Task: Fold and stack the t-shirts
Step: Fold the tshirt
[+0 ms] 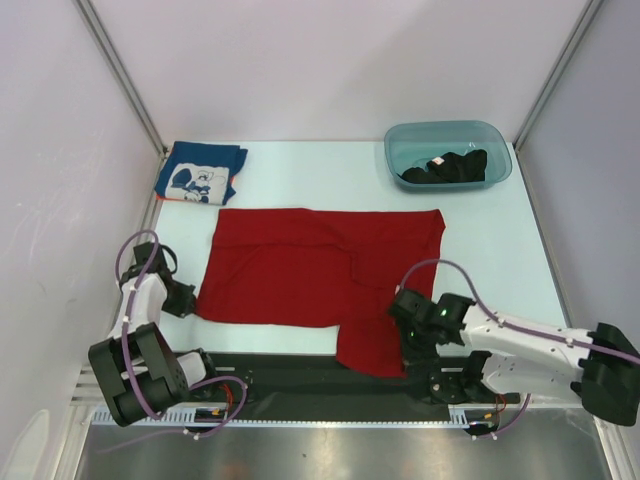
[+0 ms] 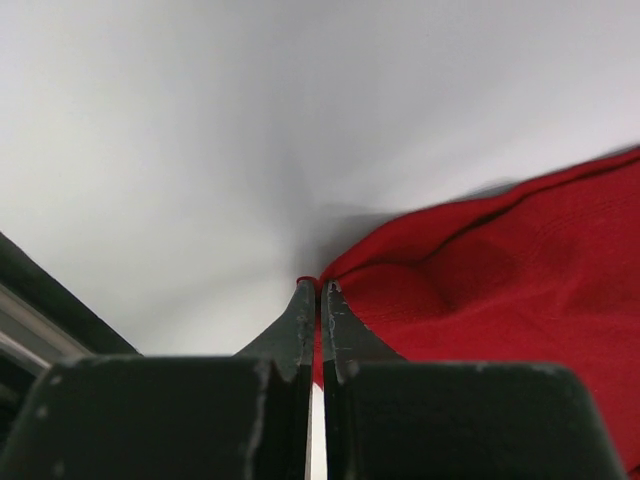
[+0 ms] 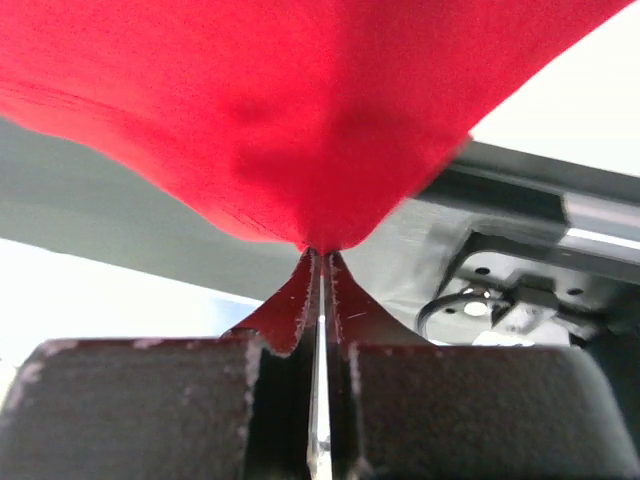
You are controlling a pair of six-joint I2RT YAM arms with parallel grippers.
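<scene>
Right gripper (image 3: 320, 256) (clamped) on red t-shirt (image 1: 300, 270)

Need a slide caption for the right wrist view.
Right gripper shut on a pinched fold of the red t-shirt, cloth draping above the fingers.

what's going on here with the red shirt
The robot is handling the red t-shirt, spread on the table. The left tool is shut on its near-left corner, the right tool on its near flap. A folded blue t-shirt lies back left; a black t-shirt sits in the teal tub.
</scene>
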